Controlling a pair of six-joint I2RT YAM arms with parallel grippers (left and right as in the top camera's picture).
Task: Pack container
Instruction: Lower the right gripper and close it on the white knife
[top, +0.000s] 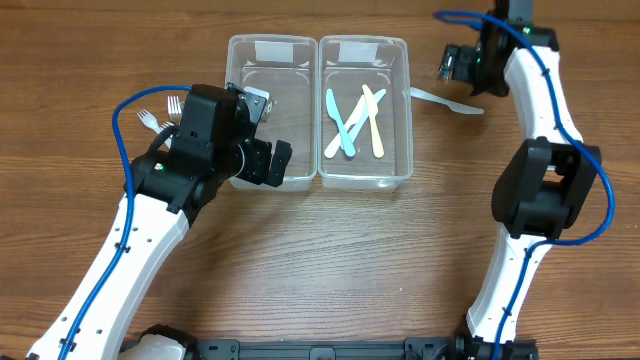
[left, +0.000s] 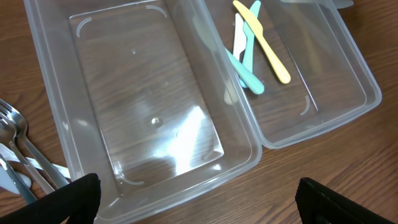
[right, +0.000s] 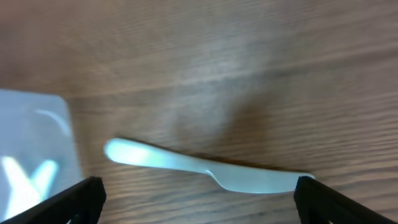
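Clear plastic makes up both containers, which sit side by side and touching at upper centre of the overhead view. The one on the picture's left (top: 285, 90) holds nothing. The one on the picture's right (top: 397, 80) already has two teal knives (top: 338, 118), a yellow knife (top: 375, 125) and a white knife (top: 336, 143) lying crossed in it.

One more white knife (top: 447, 101) lies flat on the desk (top: 300, 260) just beside that container's outer wall, toward the upper right of the frame. My right hand (right: 199, 199) hovers over it with its fingers spread wide and nothing held; in the wrist view the knife lies across the frame between the two fingertips.

I judge the step in hand to be the pickup of this stray knife. The next move calls for a turn of the wrist, then a descent so the fingers come down on either side of the knife, then a firm close. It is flat and low on the wood, so it may be awkward to grip.

My left hand (left: 199, 202) is also wide and holds nothing, over the near edge of the empty container. Metal forks (top: 160, 112) wait on the desk at the left of that container, so that side looks unstarted.
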